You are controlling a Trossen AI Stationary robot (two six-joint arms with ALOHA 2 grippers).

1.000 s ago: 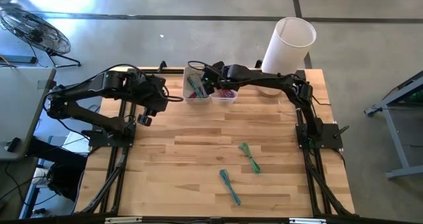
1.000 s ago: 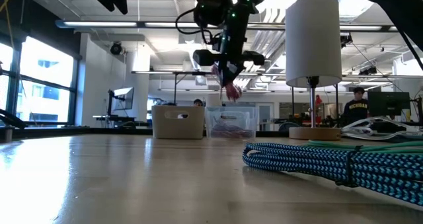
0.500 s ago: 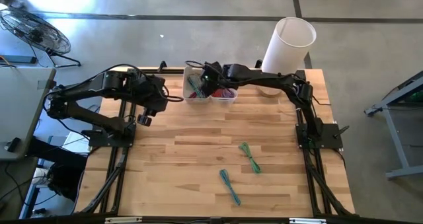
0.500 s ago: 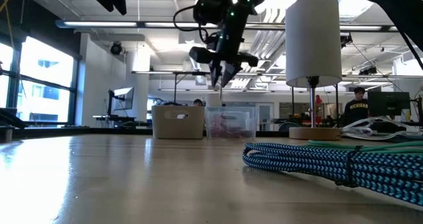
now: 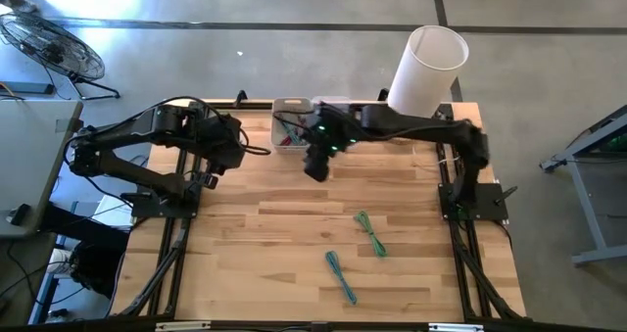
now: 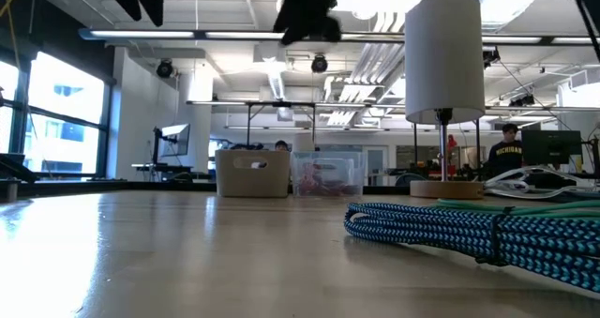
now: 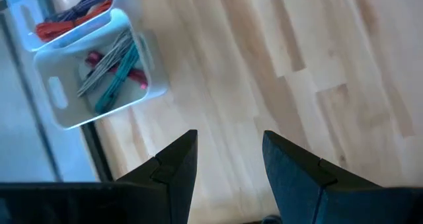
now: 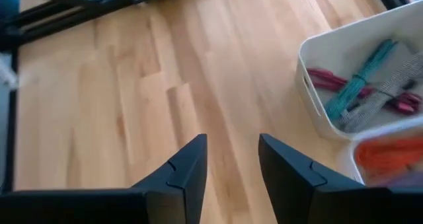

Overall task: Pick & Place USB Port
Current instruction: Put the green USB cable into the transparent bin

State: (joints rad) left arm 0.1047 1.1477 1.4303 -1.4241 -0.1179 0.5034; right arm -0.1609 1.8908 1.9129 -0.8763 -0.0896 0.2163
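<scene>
Wooden planks make up the tabletop [image 5: 294, 234], and on its near half lie two coiled cables well apart from the bins: a green braided cable [image 5: 370, 233] and a blue-green braided cable [image 5: 340, 275], side by side but not touching. They look like the task's pieces not yet collected, left where a reach from the right arm can get them. At the far edge stand two small bins touching each other: a white plastic bin [image 5: 290, 126] holding teal, grey and pink cables, and a clear bin [image 8: 390, 158] with orange and purple ones, so sorting appears to go by kind. A tall white cylinder [image 5: 427, 69] on a round base stands at the far right corner.

Just in front of the bins, the right pincer [image 8: 228, 161] hovers over bare wood, its two dark fingers apart with nothing between them; it seems ready to go for another cable. Over the left side hangs the left pincer [image 7: 225, 161], fingers apart and empty, waiting near the white bin.
</scene>
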